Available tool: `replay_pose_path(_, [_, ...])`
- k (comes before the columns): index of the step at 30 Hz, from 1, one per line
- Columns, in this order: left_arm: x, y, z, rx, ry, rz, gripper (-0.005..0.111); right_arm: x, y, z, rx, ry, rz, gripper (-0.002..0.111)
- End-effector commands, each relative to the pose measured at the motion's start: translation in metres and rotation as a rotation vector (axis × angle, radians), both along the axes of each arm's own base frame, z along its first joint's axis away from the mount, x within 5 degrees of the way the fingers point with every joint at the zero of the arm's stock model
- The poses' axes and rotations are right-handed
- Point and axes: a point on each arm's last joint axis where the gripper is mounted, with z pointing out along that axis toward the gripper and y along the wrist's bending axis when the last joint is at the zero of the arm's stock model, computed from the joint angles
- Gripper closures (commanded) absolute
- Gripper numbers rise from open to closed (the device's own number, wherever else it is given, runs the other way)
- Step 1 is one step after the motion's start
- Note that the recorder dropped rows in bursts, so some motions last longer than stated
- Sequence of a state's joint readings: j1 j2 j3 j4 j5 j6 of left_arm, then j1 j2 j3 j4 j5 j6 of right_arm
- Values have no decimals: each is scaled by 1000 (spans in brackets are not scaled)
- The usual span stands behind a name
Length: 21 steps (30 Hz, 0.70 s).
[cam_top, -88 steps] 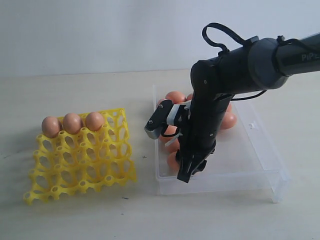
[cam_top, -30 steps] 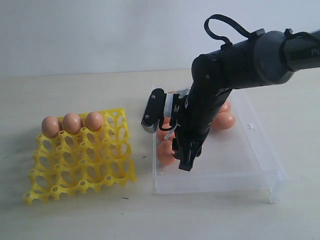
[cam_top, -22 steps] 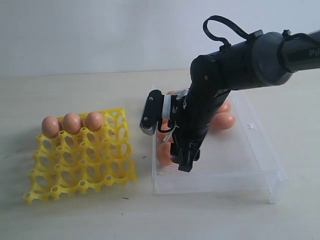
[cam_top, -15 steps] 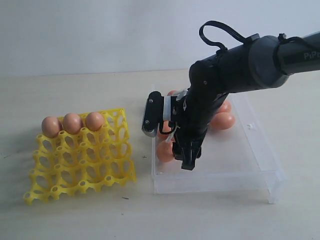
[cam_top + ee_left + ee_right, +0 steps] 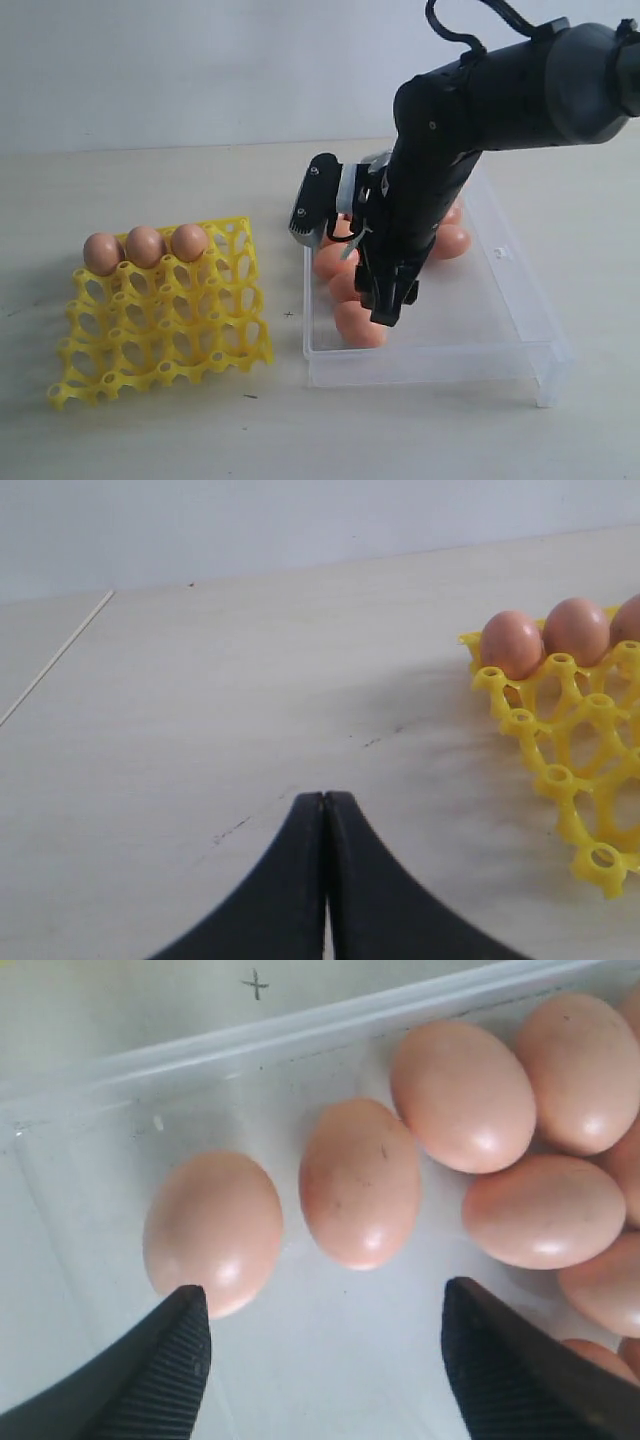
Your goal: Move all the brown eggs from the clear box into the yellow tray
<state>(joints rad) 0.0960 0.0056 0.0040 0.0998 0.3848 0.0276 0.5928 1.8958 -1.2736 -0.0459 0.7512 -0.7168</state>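
Right arm (image 5: pixel 470 110) at work: it blocks the back of the clear box (image 5: pixel 500 300) at the right of the frame, so I cannot count the brown eggs (image 5: pixel 357 322) inside. More are cut off at the edge of the wrist view. The right claw (image 5: pixel 320 1310) hangs wide open over them, gripping nothing. The left claw (image 5: pixel 325 810) is closed tip to tip above the tabletop (image 5: pixel 200 730). Three more sit in the upper row of the yellow tray (image 5: pixel 160 310) at the left, as before. Since half a second ago the arm has risen.
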Motion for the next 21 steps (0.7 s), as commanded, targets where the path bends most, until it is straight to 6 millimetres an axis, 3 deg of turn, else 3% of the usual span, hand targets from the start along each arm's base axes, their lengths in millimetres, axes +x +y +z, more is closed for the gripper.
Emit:
replay_pose_path(1, [0,0,2,-2,-18,-6,107,-5,-1,11,19,16,-22,45])
replay_pose_path(11, [0,0,2,-2,-18,-6,107,-13,12,12,216,170,-287,45])
replay_pose_path(21, [0,0,2,-2,-18,-6,107,-11,10,9,180,148,-239,45])
